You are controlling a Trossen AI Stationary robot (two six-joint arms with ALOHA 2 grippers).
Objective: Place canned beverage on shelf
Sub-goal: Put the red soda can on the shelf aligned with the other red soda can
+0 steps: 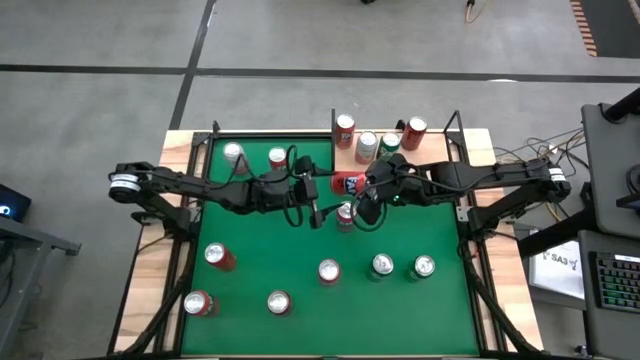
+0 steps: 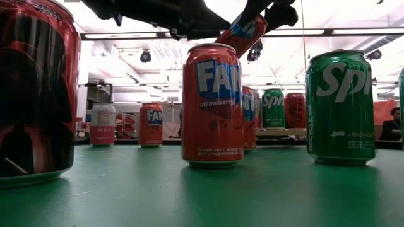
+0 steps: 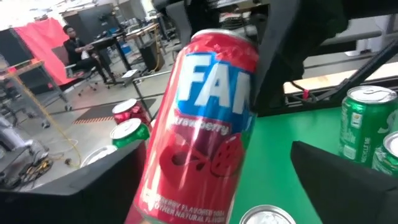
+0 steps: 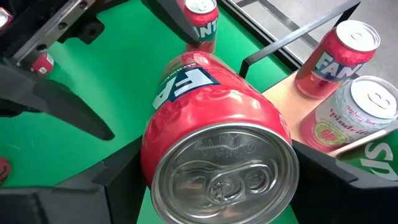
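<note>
The right claw point(image 1: 362, 190) is pinching a red strawberry Fanta can point(image 1: 347, 183) and is holding it tilted in the air, just in front of the shelf point(image 1: 400, 158), above the green surface point(image 1: 300, 240). In the right wrist view, the held can point(image 4: 211, 146) is sitting between that claw's two dark fingers with its silver top facing the camera. The left claw point(image 1: 315, 195) is positioned beside the held can, on the side away from the shelf's centre, with its fingers spread wide; in the left wrist view the can point(image 3: 202, 124) is standing between those fingers point(image 3: 348, 180) with gaps on both sides, so this claw is not gripping it. The shelf, a pale wooden board edged with black rods, is carrying four upright cans: a red Fanta can point(image 4: 336, 59), a pale pink-and-white can point(image 4: 348, 121), a green can point(image 1: 390, 144) and another red can point(image 1: 413, 131). Further cans are standing on the green surface in front of the shelf, including a strawberry Fanta can point(image 2: 212, 104), a green Sprite can point(image 2: 340, 107) and, nearest the low camera, a dark red-and-black can.
</note>
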